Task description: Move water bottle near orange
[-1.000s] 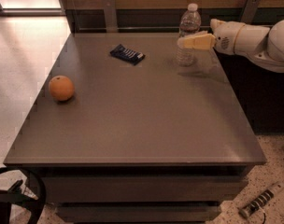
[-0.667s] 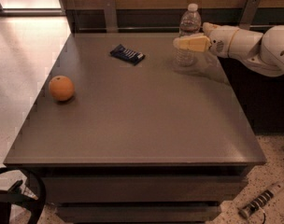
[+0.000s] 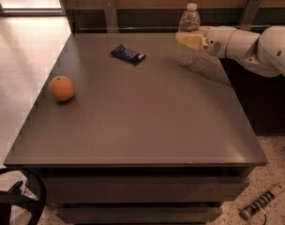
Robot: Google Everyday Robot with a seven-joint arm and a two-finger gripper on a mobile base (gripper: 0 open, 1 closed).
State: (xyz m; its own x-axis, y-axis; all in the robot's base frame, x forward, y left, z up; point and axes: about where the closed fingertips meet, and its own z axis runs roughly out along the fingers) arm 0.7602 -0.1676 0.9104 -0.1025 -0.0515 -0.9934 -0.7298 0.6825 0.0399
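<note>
At the back right corner of the grey table (image 3: 147, 121) stands the water bottle (image 3: 190, 21), upright, its white cap topmost and its clear ribbed base resting on the tabletop. The gripper (image 3: 188, 40) sits at the bottle's midsection, and its pale yellow end crosses in front of the bottle, hiding the middle band of it. It cannot be told whether the gripper is clamped onto the bottle or only set around it.

The white arm (image 3: 248, 46) comes in from the right edge of the view. Its thick rounded upper segment lies at the far right, and a narrower wrist section stretches leftward, almost level, just above the table's back right edge. The wrist points straight at the bottle from the side.

The orange (image 3: 62, 88) lies near the table's left edge, about midway along it and well apart from the bottle, with most of the tabletop between them. A flat dark-blue snack bar (image 3: 128, 54) lies toward the back of the table, between the orange and the bottle and nearer the bottle. On the floor at the lower right lies a power strip (image 3: 262, 203).
</note>
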